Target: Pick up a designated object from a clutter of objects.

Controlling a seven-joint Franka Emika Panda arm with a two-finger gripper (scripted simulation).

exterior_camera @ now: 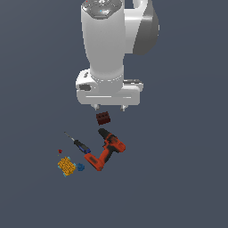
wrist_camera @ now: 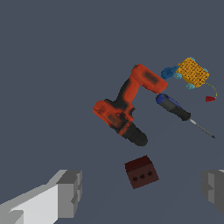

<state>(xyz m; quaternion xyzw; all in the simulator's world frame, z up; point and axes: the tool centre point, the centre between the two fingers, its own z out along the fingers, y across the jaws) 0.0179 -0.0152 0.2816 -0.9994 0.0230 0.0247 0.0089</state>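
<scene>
The tiny bright-blue knobbly lump [exterior_camera: 80,167] lies on the floor against the yellow-orange block [exterior_camera: 66,166]; in the wrist view the lump [wrist_camera: 169,72] sits between that block [wrist_camera: 193,72] and the drill's base. The clutter also holds a red-and-black power drill [exterior_camera: 107,149], a dark red-brown brick [exterior_camera: 103,118], a blue-handled screwdriver [exterior_camera: 79,144] and a tiny red bit [exterior_camera: 60,151]. My gripper [exterior_camera: 109,107] hangs open and empty above the brick, well away from the lump. Its fingers [wrist_camera: 70,192] stand wide apart either side of the brick [wrist_camera: 141,172].
The drill [wrist_camera: 124,107] lies between the brick and the lump. The screwdriver [wrist_camera: 178,111] lies beside the drill's base, its thin shaft pointing away. The red bit [wrist_camera: 210,99] lies past the block. All rest on a plain dark grey floor.
</scene>
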